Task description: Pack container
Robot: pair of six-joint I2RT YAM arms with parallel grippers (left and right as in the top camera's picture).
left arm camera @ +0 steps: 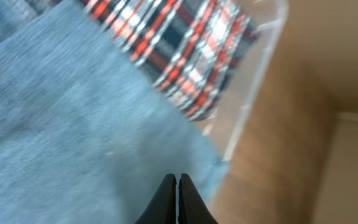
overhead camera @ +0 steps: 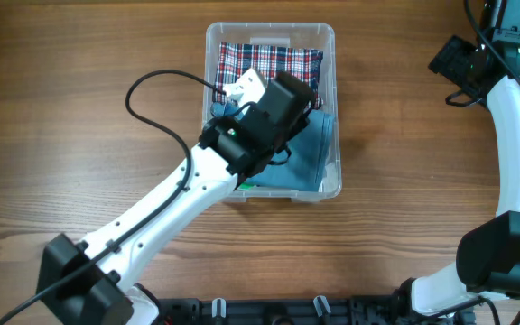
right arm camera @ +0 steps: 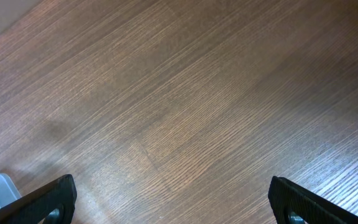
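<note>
The clear plastic container (overhead camera: 269, 28) stands at the middle of the table. A red, white and dark plaid cloth (overhead camera: 269, 58) lies in its far half and a blue cloth (overhead camera: 312, 153) in its near half. My left gripper (left arm camera: 178, 178) hangs over the blue cloth (left arm camera: 73, 124), near the container's clear wall (left arm camera: 253, 81). Its jaws are shut together with nothing seen between them. From overhead the left wrist (overhead camera: 278, 99) hides its fingertips. My right gripper (right arm camera: 173, 193) is open above bare wood, far right of the container.
A white piece (overhead camera: 242, 86) of the left wrist shows above the plaid cloth, and a green edge (overhead camera: 246, 186) shows at the container's near wall. The left arm's black cable (overhead camera: 152, 90) loops over the table. The right arm (overhead camera: 513, 135) curves along the right edge.
</note>
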